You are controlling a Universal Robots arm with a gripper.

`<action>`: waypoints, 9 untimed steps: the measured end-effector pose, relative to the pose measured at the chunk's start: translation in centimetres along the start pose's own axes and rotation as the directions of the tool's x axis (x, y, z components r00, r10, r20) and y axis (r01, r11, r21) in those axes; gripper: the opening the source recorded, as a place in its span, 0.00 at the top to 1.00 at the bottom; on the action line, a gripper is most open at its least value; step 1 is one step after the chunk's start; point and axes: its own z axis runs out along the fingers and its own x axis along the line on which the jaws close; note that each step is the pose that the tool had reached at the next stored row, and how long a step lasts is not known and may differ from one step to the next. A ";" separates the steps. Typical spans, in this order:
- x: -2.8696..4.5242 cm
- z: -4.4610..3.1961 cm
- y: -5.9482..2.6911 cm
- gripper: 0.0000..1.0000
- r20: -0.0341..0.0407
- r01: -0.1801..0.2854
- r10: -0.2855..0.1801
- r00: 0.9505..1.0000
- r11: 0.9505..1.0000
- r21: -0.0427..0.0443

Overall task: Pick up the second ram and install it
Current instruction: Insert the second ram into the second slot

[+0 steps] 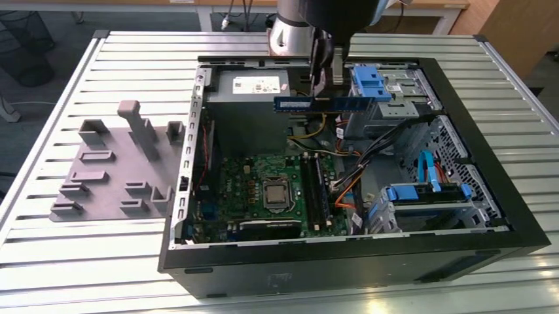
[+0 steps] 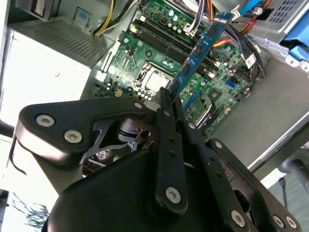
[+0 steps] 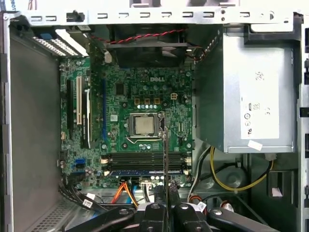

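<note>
grey tray (image 1: 114,170) sat near the desk's (image 1: 70,261) left edge, open pc case (image 1: 349,268) just beside it, green motherboard (image 1: 253,176) on its floor, end effector (image 1: 325,97) clamped shut on the second ram (image 1: 315,103), stick held level in the air over the case, toward the desk's back edge

The gripper (image 2: 167,98) was matte black, its flat linkage plates (image 2: 91,116) pinned with silver screws (image 2: 73,137); the arm's wrist (image 1: 291,36) was silver-grey.

Lab or workshop, I'd say; my bench is a slatted metal table (image 1: 78,248); open computer case (image 1: 349,265) and grey fixture tray (image 1: 96,171) on it; wooden desks (image 1: 428,5), mesh bin (image 1: 25,46) beyond.
</note>
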 end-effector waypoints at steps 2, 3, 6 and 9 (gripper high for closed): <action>0.00 0.02 0.00 0.86 0.000 -0.034 0.034 0.999 0.999 0.000; 0.00 0.02 0.00 0.86 0.000 -0.051 0.051 0.999 0.999 0.000; 0.00 0.05 0.00 0.86 -0.001 -0.105 0.105 0.994 0.994 0.000; 0.00 0.09 0.00 0.86 -0.001 -0.158 0.158 0.987 0.987 0.000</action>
